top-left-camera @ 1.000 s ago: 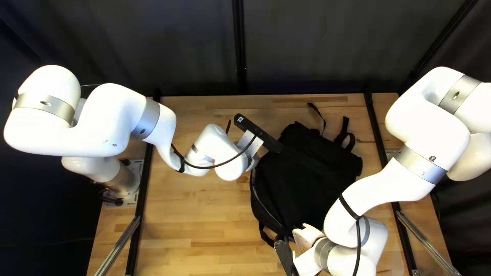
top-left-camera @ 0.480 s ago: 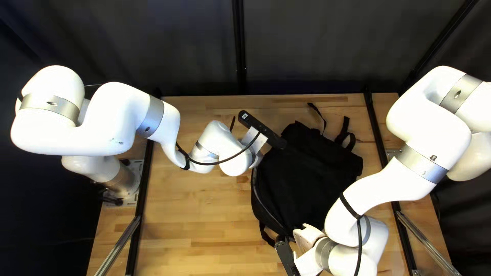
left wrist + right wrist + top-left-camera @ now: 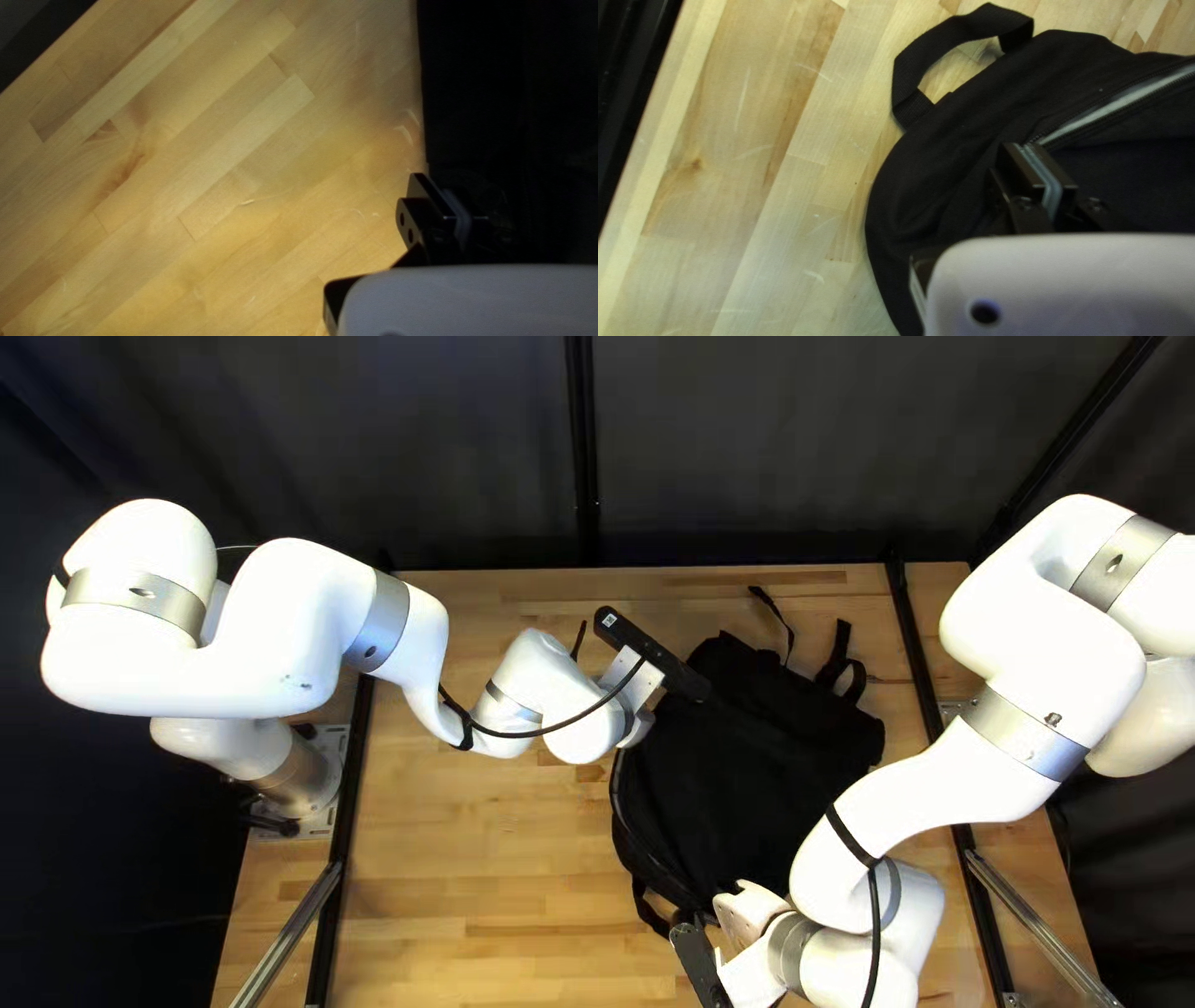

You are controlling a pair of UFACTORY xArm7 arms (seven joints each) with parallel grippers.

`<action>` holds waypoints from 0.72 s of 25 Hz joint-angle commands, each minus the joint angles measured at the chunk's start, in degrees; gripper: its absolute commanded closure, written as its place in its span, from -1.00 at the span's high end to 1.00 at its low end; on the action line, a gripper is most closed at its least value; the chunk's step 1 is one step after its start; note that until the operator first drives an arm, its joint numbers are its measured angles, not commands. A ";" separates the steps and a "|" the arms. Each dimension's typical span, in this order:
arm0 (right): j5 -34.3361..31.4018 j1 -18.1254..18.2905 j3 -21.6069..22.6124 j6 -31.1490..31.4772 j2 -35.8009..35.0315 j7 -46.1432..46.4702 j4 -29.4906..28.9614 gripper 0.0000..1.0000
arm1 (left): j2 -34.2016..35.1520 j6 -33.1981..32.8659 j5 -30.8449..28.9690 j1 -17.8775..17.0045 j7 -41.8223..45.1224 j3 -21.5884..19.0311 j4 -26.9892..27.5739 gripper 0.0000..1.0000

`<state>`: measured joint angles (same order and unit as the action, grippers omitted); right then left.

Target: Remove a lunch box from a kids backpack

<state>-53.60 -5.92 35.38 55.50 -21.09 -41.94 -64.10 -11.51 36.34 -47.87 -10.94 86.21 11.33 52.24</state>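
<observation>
Under the right fingers (image 3: 747, 912), closed, and by the left fingers (image 3: 640, 727), seemingly closed, lies the black backpack (image 3: 759, 772).

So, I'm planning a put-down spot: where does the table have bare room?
The broadest patch of table lies between the left black rail and backpack, nearside of my left arm; a smaller one lies between that arm and the far edge. Crowded: the backpack's near end, by my right arm.
</observation>
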 commanded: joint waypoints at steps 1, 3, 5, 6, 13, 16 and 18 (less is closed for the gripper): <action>-0.31 0.14 -0.05 -0.57 -0.02 0.11 0.24 -1.00 | -0.32 -0.31 0.82 0.56 -1.27 0.11 1.07 -1.00; -0.42 0.25 -0.08 -0.84 -0.01 0.25 0.32 -1.00 | -0.75 -0.41 1.27 0.70 -1.84 0.03 1.73 -1.00; -0.50 0.30 -0.11 -0.94 -0.05 0.35 0.30 -1.00 | -0.99 -0.57 1.40 0.74 -1.98 0.01 1.96 -1.00; -0.61 0.34 -0.15 -1.07 -0.11 0.41 0.29 -1.00 | -1.13 -0.64 1.58 0.78 -2.13 -0.04 2.09 -1.00; -0.77 0.28 -0.09 -1.03 0.25 0.34 0.63 -1.00 | 1.48 0.69 1.28 0.01 -1.83 -0.50 0.20 1.00; -0.42 0.27 0.10 -0.52 0.93 0.46 0.84 -1.00 | 5.47 3.03 0.08 -1.35 -0.22 -1.37 -2.91 1.00; -0.10 0.27 0.24 -0.05 1.50 0.58 1.02 -1.00 | 8.04 4.70 -0.85 -2.23 1.18 -2.11 -5.11 1.00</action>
<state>-54.04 -5.65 35.46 54.97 -20.20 -41.50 -63.29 -6.57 39.01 -47.60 -11.93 85.71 10.21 49.80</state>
